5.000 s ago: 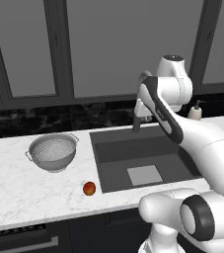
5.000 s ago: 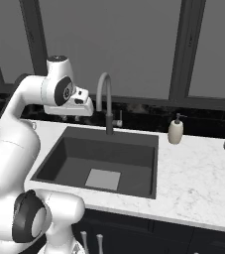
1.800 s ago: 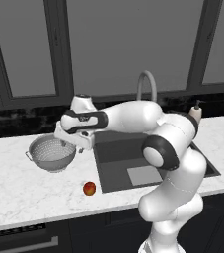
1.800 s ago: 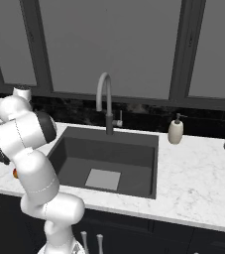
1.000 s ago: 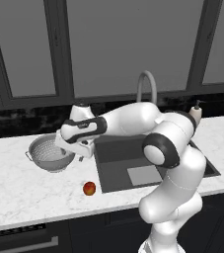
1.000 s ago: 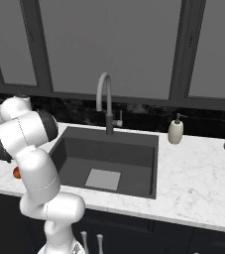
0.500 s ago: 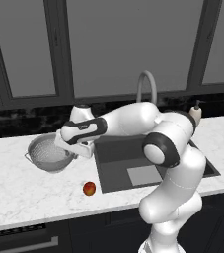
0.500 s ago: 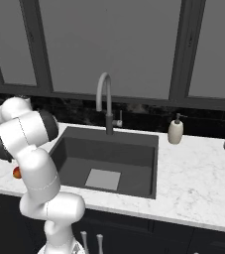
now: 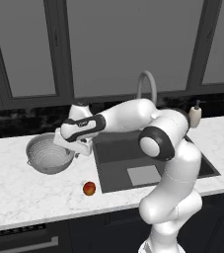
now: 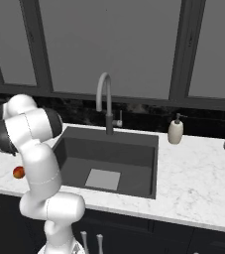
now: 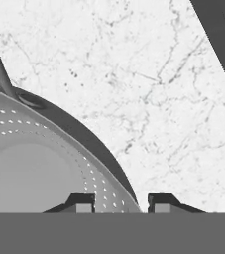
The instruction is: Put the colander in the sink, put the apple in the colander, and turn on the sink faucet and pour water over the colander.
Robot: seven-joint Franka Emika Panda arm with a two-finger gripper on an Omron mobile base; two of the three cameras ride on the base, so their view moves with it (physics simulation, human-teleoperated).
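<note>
Gripper (image 11: 120, 202) that I am operating clamping the colander (image 9: 48, 154) rim, its wall sitting between the fingertips (image 11: 82, 202), apple (image 9: 89, 188) lying nearby on the counter (image 9: 29, 192).

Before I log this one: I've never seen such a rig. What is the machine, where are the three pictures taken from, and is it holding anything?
It is a white robot arm on a drivable base in a rendered kitchen. Two pictures come from cameras behind the arm, left and right; the third looks along the gripper. On the marble counter sit a colander and an apple, left of the empty sink with its faucet; a soap bottle stands to its right. The fingers straddle the colander's rim, one inside, one outside, closed on it.
</note>
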